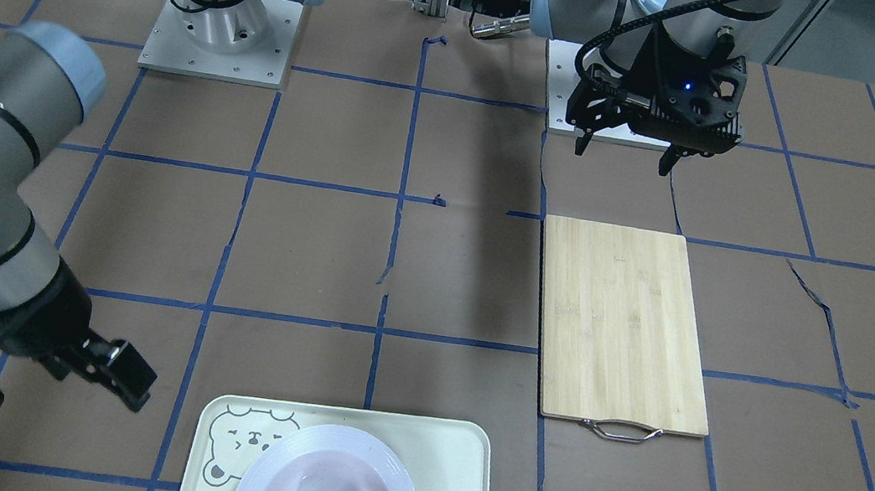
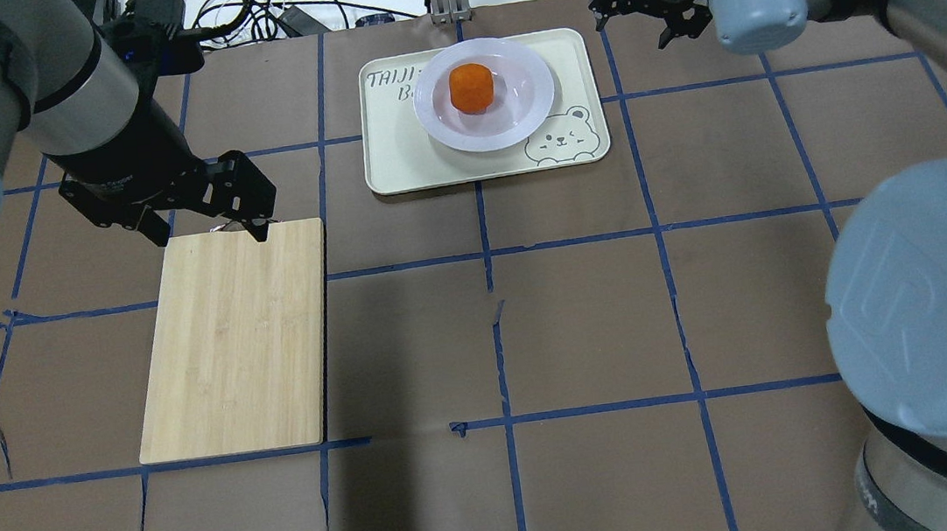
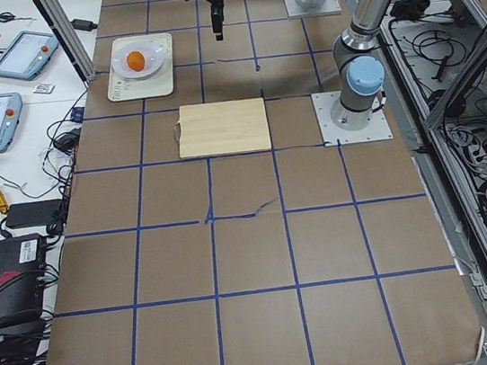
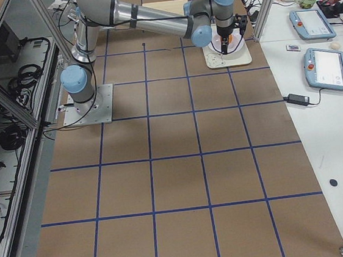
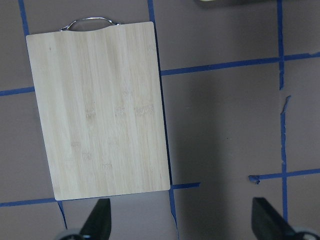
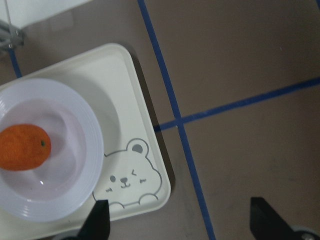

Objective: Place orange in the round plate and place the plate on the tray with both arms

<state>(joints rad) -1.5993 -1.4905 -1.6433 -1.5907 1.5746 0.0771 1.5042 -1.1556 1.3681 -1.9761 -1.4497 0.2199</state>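
Taped table [image 2: 585, 324], tray [image 2: 400, 152] lettering overhead only; left tool [image 1: 623, 158], right tool [image 2: 630, 33] agape, empty.

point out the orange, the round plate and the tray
orange [image 2: 472, 88], overhead exterior view, top of the fruit
round plate [image 2: 426, 101], overhead exterior view, ribbed rim
tray [image 2: 399, 157], overhead exterior view, bare floor

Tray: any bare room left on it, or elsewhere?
The tray is crowded: the round plate holding the orange fills most of it. The bamboo cutting board is bare, as is the table between board and tray.
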